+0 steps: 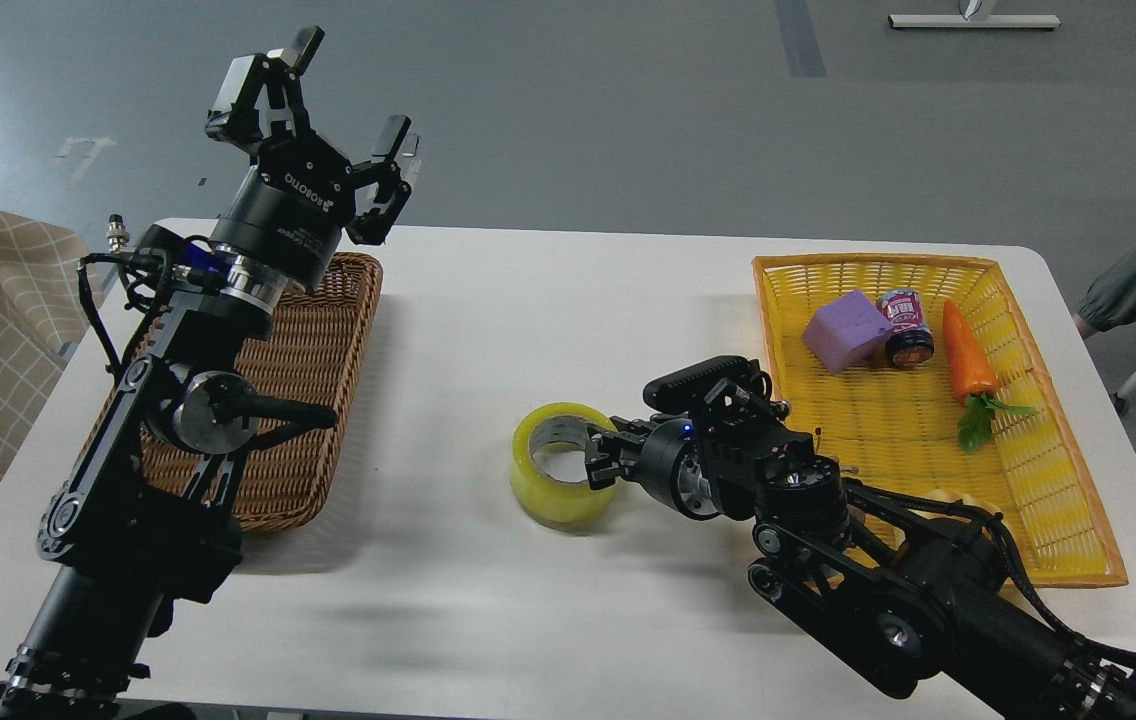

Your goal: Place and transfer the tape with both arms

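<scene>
Our single tape (562, 478) sits flat on the white table (548, 300) near its middle, hole upward, between the two baskets. Our right gripper (600, 462) is at the roll's right wall, one finger apparently inside the core; whether it pinches the wall we cannot tell. We judge the middle spot suits a handover. Our left gripper (333, 105) is raised over the brown wicker basket (303, 400), jaws spread and empty. The yellow basket (1048, 480) at right holds one purple block (846, 330), one can (906, 328), one carrot (968, 365).

Lab: bare grey floor (578, 110), white table (488, 300)
</scene>
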Tool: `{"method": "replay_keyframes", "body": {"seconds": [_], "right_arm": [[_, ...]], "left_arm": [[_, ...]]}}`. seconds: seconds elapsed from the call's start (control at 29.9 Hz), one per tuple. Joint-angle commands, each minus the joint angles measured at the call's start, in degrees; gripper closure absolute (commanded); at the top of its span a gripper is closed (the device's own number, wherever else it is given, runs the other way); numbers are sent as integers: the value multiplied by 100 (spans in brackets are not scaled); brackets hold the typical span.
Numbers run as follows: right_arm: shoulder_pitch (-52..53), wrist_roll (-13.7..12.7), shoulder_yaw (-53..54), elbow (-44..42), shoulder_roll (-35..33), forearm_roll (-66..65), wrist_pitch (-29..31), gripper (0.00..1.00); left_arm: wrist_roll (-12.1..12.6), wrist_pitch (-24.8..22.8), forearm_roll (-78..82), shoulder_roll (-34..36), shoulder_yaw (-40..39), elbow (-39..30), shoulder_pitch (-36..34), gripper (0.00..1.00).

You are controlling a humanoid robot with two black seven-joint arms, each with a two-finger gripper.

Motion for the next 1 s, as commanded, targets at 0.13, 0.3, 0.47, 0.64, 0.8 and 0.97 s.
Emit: {"method": "replay_keyframes", "body": {"seconds": [0.13,0.3,0.47,0.64,0.8,0.97], "right_arm": [[23,9,253,-113,-1,0,-334,4],[75,9,754,-78,-1,0,-351,1],[172,9,1323,132,-1,0,-360,1],[129,9,2237,282,-1,0,-352,1],[67,53,2916,615,-167,1160,-360,0],[40,71,3320,1161,-818,3629,-369,1]], "left_arm": [[9,-7,-17,0,10,1,-7,2],[9,-7,-17,0,10,1,1,2],[27,98,-9,26,28,1,-7,2],[27,98,-17,184,19,1,-7,2],[18,98,-35,299,45,1,-16,2],[-26,81,-35,299,54,1,-16,2]]}}
